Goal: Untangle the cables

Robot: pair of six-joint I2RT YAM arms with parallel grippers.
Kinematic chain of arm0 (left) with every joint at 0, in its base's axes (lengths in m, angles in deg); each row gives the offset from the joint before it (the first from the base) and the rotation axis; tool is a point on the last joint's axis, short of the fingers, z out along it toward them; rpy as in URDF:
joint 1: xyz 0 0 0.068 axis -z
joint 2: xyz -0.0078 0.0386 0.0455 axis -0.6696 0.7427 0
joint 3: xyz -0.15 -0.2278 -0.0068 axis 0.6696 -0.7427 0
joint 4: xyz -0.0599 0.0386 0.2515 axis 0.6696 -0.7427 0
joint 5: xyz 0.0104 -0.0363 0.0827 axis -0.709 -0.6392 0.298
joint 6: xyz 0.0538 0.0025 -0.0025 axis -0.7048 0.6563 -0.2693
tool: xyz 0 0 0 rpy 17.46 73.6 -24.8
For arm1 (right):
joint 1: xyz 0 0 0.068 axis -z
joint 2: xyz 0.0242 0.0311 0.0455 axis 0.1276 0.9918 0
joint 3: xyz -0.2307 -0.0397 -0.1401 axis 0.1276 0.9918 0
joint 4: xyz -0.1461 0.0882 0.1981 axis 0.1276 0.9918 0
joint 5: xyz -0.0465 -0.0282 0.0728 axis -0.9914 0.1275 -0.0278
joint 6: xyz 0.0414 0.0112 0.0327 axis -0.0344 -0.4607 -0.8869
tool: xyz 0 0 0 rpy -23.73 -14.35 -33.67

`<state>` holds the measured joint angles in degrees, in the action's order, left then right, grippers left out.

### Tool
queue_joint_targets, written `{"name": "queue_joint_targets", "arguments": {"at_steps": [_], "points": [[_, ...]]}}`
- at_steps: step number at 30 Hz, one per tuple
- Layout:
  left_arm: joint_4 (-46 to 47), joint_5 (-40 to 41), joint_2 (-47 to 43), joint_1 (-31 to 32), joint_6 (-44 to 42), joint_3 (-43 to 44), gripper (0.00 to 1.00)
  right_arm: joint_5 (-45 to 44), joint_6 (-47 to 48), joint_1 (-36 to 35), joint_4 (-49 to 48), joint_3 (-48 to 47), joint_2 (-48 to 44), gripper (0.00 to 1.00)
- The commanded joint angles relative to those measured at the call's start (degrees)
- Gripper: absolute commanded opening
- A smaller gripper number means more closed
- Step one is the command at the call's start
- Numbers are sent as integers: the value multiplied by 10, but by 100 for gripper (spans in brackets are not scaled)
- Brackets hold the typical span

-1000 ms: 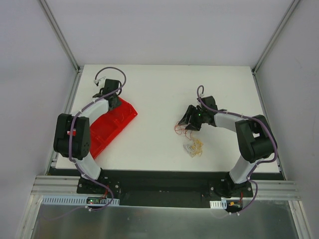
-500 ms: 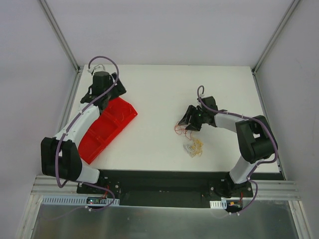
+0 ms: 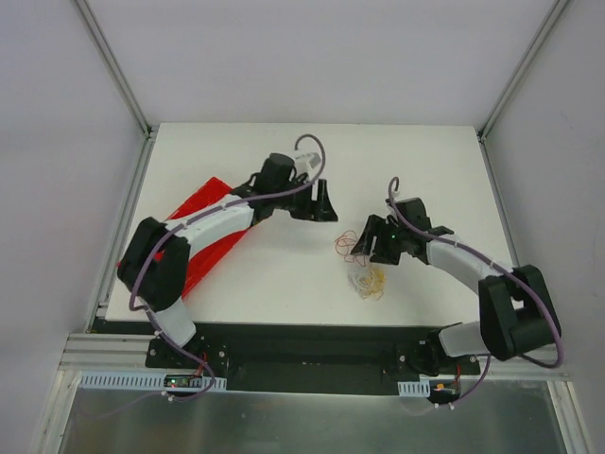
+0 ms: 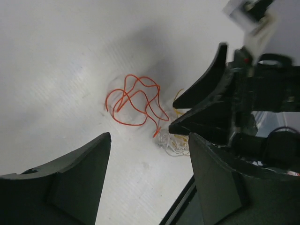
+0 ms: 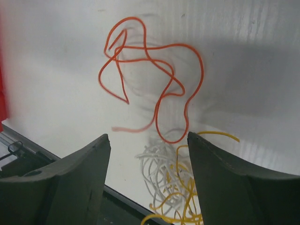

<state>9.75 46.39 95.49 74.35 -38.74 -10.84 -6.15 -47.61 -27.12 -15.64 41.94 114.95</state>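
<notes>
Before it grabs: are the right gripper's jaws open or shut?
Open: on the right gripper the fingers stand wide apart, orange wire lying beyond the gap, nothing held.

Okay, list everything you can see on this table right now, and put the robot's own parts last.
orange wire: one, orange-red, loose loops at mid-table, between the claws
white wires: one small clump, whitish, on the near side of the orange wire
yellow wire: at least one, yellow, tangled into the white clump
tray: one, red, left part of the table
table: one, white
left claw: one, black, open, left of the wires
right claw: one, black, open, right of the wires
</notes>
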Motion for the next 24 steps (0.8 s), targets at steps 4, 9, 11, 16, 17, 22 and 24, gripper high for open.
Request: {"name": "queue_joint_targets", "arguments": {"at_steps": [4, 9, 11, 16, 17, 22, 24], "points": [[-1, -20, 108, 88, -62, 35, 68, 9, 71, -1, 63, 61, -152, 73], [-1, 18, 155, 99, -93, 52, 69, 7, 71, -8, 64, 99, -171, 74], [-8, 32, 178, 99, -97, 72, 66, -26, 70, -9, 79, 101, -167, 72], [-31, 64, 225, 101, -102, 104, 61, -117, 67, -10, 127, 93, -146, 68], [-39, 74, 236, 101, -96, 110, 62, -122, 59, -10, 131, 90, -138, 67], [-54, 98, 287, 101, -53, 149, 46, -117, 12, -12, 100, 113, -126, 54], [-62, 110, 289, 100, -49, 164, 29, -124, 0, -11, 86, 126, -139, 47]]}}
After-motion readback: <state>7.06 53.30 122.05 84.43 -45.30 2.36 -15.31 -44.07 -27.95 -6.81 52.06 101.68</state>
